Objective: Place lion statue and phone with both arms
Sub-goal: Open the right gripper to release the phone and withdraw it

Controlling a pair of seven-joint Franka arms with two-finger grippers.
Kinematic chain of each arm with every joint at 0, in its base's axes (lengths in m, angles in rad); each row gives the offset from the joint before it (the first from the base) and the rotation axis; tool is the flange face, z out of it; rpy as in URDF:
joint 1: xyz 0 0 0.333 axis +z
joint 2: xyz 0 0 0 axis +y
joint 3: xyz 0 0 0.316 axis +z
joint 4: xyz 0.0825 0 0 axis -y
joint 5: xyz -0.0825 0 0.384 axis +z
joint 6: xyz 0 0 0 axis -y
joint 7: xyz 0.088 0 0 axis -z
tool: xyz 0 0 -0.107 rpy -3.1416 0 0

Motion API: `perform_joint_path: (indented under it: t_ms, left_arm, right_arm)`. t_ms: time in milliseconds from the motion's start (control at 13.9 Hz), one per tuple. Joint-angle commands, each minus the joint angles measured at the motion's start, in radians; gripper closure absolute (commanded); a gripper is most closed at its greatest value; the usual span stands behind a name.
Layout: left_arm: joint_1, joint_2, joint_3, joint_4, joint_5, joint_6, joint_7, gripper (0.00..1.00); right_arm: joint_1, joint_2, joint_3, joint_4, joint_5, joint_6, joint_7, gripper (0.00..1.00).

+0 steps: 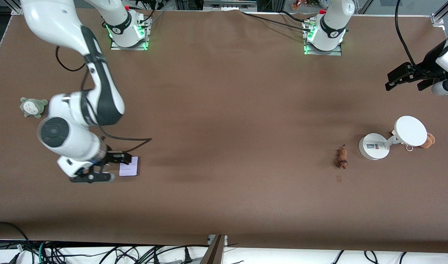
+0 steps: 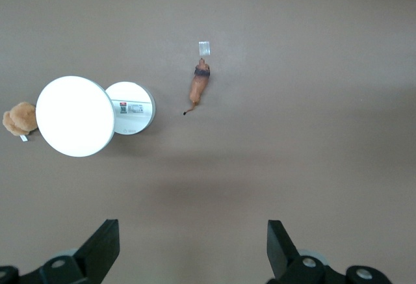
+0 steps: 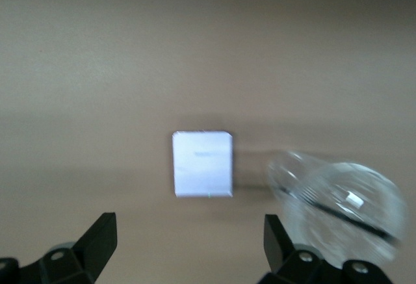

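Lying flat toward the right arm's end, the phone (image 1: pixel 129 166) waits beside the spread right gripper (image 1: pixel 99 169), while the left gripper (image 1: pixel 407 79), also spread, hangs clear of the lion statue (image 1: pixel 341 157); the right gripper's withdrawal likely comes next.

The setting is a robotics laboratory. The worktop (image 1: pixel 224 110) is covered in plain brown sheeting and bordered by aluminium framing profiles (image 1: pixel 440 16) at its corners. Two white robot arms are bolted to metal base plates (image 1: pixel 322 49) lit with green status lights. Black cables (image 1: pixel 275 20) run across the covering to the bases, and a bundle of power cords and plugs (image 1: pixel 99 255) lies along the edge nearest the front camera. The few objects laid out are small test props: plush toys, a figurine, a disc stand (image 1: pixel 392 141).
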Motion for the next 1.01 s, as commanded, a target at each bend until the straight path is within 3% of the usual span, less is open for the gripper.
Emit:
perform_joint_path:
  t_ms: [0,215,575,934]
  left_arm:
    - [0.003,0.039,-0.005,0.05,0.023,0.0,-0.016,0.0]
    - [0.002,0.043,-0.01,0.069,0.029,-0.006,-0.019,0.0]
    - [0.005,0.068,-0.011,0.066,0.09,-0.002,-0.014,0.0]
    - [0.002,0.071,-0.008,0.071,0.104,0.002,-0.011,0.0]
  right_arm:
    - [-0.013,-0.134,-0.026,-0.029,0.0,-0.132,-0.018,0.0]
    - [-0.013,-0.244,-0.054,-0.029,0.006,-0.299,0.001,0.0]
    - [-0.105,-0.454,-0.015,-0.095,0.0,-0.459,-0.015,0.0]
    - [-0.133,-0.505,-0.016,-0.086,-0.003,-0.536,-0.017,0.0]
